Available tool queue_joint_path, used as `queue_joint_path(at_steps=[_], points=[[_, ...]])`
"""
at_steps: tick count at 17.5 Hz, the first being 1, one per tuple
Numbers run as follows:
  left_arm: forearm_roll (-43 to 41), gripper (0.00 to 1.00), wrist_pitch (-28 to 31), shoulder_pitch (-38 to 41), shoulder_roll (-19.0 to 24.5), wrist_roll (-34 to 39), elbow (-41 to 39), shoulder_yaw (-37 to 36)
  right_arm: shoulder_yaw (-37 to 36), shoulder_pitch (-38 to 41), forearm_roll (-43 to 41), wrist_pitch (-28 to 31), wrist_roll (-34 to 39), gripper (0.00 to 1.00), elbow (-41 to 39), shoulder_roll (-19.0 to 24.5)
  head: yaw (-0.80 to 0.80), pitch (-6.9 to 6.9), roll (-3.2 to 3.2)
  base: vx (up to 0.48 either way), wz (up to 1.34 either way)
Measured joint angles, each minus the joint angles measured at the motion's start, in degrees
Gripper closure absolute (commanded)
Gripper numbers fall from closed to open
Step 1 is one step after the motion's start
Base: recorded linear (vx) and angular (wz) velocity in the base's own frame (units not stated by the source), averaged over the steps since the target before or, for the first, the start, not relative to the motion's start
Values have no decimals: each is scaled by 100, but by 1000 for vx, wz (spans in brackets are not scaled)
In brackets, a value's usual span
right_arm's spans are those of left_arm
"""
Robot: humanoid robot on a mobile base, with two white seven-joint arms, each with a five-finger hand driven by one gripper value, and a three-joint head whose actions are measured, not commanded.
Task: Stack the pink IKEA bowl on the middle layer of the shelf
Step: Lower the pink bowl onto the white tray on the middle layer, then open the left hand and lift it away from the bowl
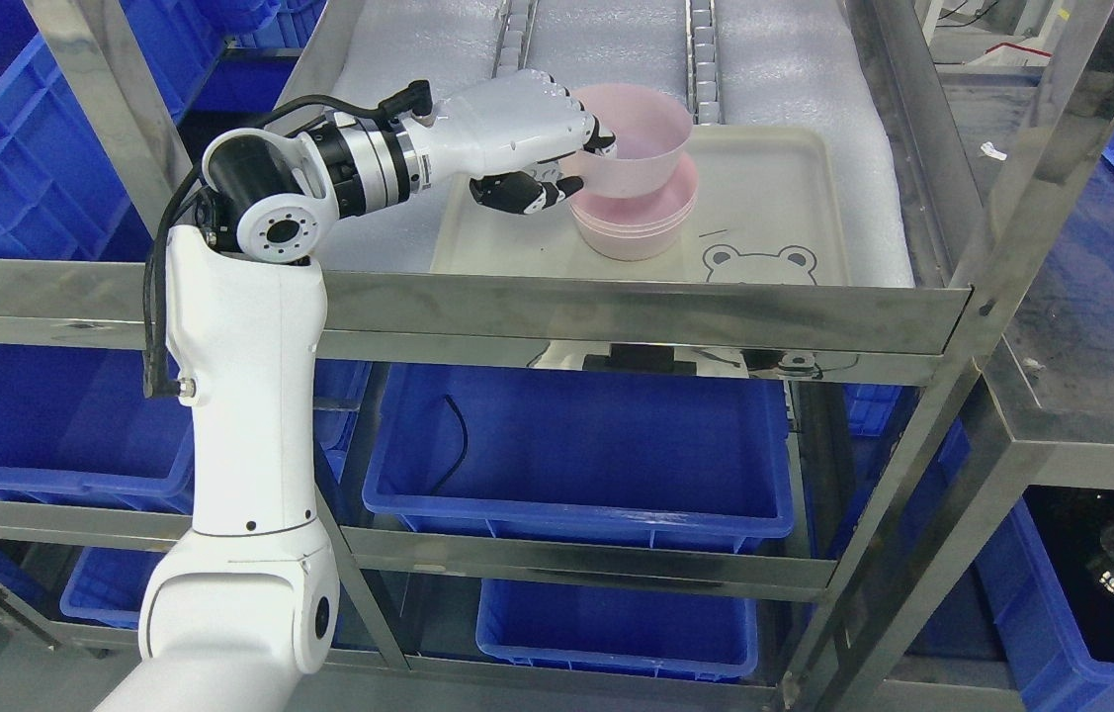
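Observation:
A pink bowl (pixel 641 148) is tilted and sits in the top of a stack of pink bowls (pixel 634 225) on a cream tray (pixel 774 198) on the steel shelf. My left hand (pixel 576 163) reaches in from the left and is shut on the tilted bowl's near rim, fingers inside and black thumb under the wall. The left arm (pixel 250 396) rises from the bottom left. My right hand does not show.
The tray has a bear drawing (pixel 759 265) near its front edge. The shelf's steel front rail (pixel 517 311) runs below the tray, with upright posts (pixel 1011 198) at the right. Blue bins (pixel 581 445) fill the lower layers and both sides.

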Motion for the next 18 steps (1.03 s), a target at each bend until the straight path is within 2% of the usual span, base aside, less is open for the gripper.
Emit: queue_joint_path(at_steps=[8,9,10,11,13,15,16,18], points=[[-78,89,-1,8,-27,137,332,-193,0,0,0,0,7,0,0,0,0,0,0,0,0],[-88,82,-1,-1,-30,140,368,-206,0,0,0,0,14,0,0,0,0,0,0,0,0],[-97,70,-1,-8,-31,150,403,-219,0,0,0,0,26,0,0,0,0,0,0,0,0],[-106,53,-1,-14,-33,176,438,-232,0,0,0,0,28,0,0,0,0,0,0,0,0],[-113,30,0,-37,-35,231,491,-250,0,0,0,0,28,0,0,0,0,0,0,0,0],[-113,13,0,-62,-37,256,528,-264,0,0,0,0,20,0,0,0,0,0,0,0,0],[-101,9,0,-83,-39,264,546,-267,0,0,0,0,20,0,0,0,0,0,0,0,0],[-26,6,-1,-138,-40,272,562,-226,0,0,0,0,8,0,0,0,0,0,0,0,0]])
